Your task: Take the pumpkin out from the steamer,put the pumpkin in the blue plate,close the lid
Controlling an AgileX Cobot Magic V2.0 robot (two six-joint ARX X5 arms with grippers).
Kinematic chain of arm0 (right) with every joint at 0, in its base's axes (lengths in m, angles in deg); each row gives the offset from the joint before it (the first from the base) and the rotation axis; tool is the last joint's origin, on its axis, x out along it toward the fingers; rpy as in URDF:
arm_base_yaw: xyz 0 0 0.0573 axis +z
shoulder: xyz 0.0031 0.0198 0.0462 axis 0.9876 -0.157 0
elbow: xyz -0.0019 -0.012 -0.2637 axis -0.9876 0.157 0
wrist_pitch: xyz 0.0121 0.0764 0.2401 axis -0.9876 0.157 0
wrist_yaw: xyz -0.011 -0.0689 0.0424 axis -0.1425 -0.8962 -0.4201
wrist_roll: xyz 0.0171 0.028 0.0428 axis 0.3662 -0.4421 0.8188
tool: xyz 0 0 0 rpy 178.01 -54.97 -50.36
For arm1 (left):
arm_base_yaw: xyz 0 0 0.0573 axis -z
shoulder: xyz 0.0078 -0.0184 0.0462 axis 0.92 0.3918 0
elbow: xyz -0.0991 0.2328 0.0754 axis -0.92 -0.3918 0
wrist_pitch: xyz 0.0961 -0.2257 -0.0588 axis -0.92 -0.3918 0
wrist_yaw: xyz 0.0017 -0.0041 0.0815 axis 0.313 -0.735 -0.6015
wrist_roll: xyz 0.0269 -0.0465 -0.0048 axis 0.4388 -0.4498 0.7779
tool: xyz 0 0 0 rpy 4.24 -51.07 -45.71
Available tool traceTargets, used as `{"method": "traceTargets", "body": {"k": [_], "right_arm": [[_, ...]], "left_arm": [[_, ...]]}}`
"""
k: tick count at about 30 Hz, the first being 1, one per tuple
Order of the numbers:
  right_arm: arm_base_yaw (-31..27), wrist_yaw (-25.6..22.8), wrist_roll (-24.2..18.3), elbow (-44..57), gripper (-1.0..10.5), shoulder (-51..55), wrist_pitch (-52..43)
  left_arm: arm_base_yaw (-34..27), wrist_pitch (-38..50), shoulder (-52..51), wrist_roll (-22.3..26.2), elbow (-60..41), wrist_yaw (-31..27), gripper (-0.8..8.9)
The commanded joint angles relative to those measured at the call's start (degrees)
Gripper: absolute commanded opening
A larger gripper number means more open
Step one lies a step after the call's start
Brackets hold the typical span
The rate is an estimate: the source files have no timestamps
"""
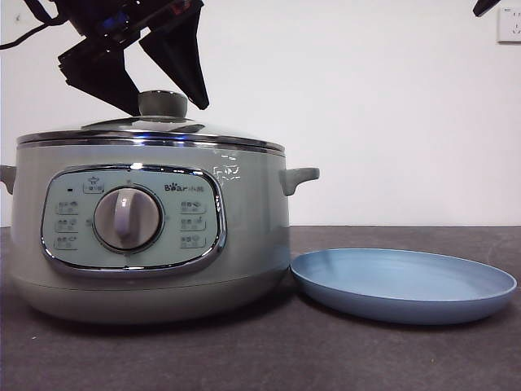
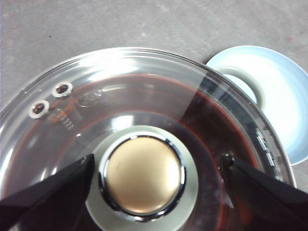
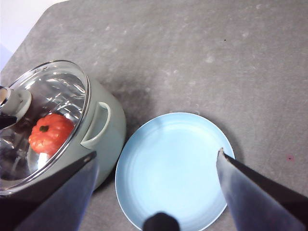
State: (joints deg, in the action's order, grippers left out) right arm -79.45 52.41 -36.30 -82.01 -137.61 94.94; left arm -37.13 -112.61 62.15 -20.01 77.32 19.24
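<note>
Front: left gripper (image 1: 167, 85) over lid (image 1: 155, 126) on steamer (image 1: 146, 236), jaws spread astride the knob (image 1: 163, 103). Left wrist: knob between released jaws, not gripped. Right wrist: right gripper (image 3: 156, 161) jaws spread above blue plate (image 3: 173, 168); pumpkin (image 3: 50, 134) inside steamer, under lid.

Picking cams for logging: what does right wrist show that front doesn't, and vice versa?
Right wrist only: the pumpkin inside the steamer, seen through the glass lid; right gripper open above the blue plate.
Front only: the control panel, and the left gripper open around the lid's knob.
Both: steamer, lid on, empty plate beside it.
</note>
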Motion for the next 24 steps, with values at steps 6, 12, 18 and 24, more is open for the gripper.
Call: {"method": "traceTargets", "body": {"k": [6, 12, 18, 24], "right_arm": [[0.13, -0.2, -0.33, -0.17, 4.1, 0.0, 0.42], [0.11, -0.2, -1.64, -0.17, 4.1, 0.0, 1.53], [0.13, 0.13, -1.75, -0.17, 4.1, 0.0, 0.68], [1.01, 6.03, -1.73, -0.17, 4.1, 0.0, -4.72]], "left_arm": [[0.26, 1.11, 0.46, 2.25, 0.13, -0.79, -0.09], [0.52, 1.68, 0.44, 2.25, 0.13, -2.54, -0.09], [0.52, 2.29, -2.71, 2.19, 0.13, -4.48, -0.08], [0.85, 2.27, -10.54, 2.19, 0.13, -6.45, -0.08]]}}
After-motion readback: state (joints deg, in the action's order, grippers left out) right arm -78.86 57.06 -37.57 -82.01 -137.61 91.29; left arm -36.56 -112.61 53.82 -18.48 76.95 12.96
